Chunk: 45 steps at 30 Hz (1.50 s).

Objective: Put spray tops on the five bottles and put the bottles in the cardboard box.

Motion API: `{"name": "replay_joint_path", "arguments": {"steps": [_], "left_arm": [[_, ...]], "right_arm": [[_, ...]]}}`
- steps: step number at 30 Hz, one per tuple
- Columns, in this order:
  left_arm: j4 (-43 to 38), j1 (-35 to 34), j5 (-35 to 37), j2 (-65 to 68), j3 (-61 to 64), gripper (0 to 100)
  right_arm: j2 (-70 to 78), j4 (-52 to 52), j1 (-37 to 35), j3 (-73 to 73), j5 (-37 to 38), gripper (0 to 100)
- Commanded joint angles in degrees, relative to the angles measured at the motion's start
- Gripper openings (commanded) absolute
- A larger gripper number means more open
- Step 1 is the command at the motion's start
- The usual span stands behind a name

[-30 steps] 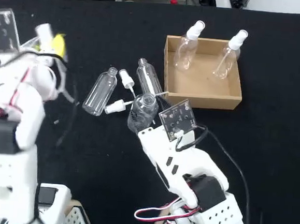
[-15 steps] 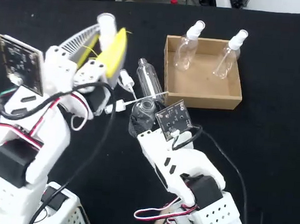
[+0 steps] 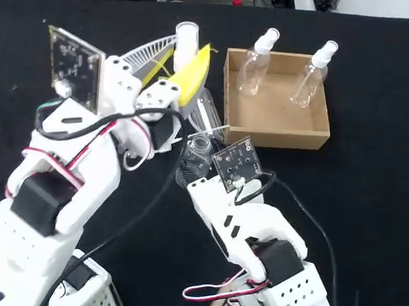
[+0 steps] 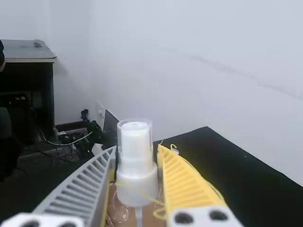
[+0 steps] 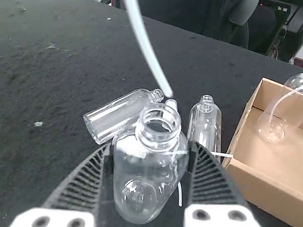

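Note:
My left gripper (image 3: 184, 54) is shut on a white spray top (image 3: 187, 35), held high between its grey and yellow fingers; the same spray top (image 4: 136, 165) stands upright in the left wrist view. Its thin dip tube (image 5: 147, 54) hangs down with its tip just behind the mouth of an open clear bottle (image 5: 150, 182). My right gripper (image 5: 150, 153) is shut on that bottle (image 3: 197, 151), holding it upright left of the cardboard box (image 3: 275, 139). Two capped bottles (image 3: 254, 66) (image 3: 310, 80) lean in the box.
Two uncapped bottles (image 5: 120, 116) (image 5: 204, 124) lie on the black table behind the held one. The left arm partly covers one lying bottle (image 3: 208, 112). A loose spray tube (image 3: 215, 130) lies by the box's left wall (image 5: 246, 163).
The left arm has swung from the far left across to the right with the spray top, bringing it over the held bottle. The right arm has barely moved.

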Motion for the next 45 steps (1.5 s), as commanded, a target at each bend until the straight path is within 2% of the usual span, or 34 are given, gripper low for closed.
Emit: {"name": "replay_joint_path", "arguments": {"steps": [1, 4, 11, 21, 28, 35, 45], "left_arm": [[2.2, 2.6, 0.2, 2.5, -4.2, 4], [2.5, 2.3, 0.0, 3.5, -3.7, 4], [2.9, 2.6, -7.0, 3.3, -3.7, 4], [2.7, 2.9, -6.6, 3.7, -0.3, 4], [2.9, 7.4, -6.8, 3.1, 3.1, 5], [3.0, 8.2, -6.7, 3.0, 6.2, 23], [2.9, 2.9, -6.7, -6.2, 8.2, 22]], "right_arm": [[-0.5, -1.1, -0.6, -0.3, -0.5, 10.3], [-0.5, -1.0, -0.6, -0.4, -0.5, 10.3], [-0.5, -0.9, -0.6, -0.4, -0.5, 10.3], [-0.5, -1.0, -0.5, -0.3, -0.5, 10.3], [-0.5, -1.1, -0.4, -0.3, -0.5, 10.3], [-0.5, -0.7, -0.4, -0.3, -0.4, 10.3], [-0.5, -0.6, -0.4, -0.2, -0.4, 10.3]]}}
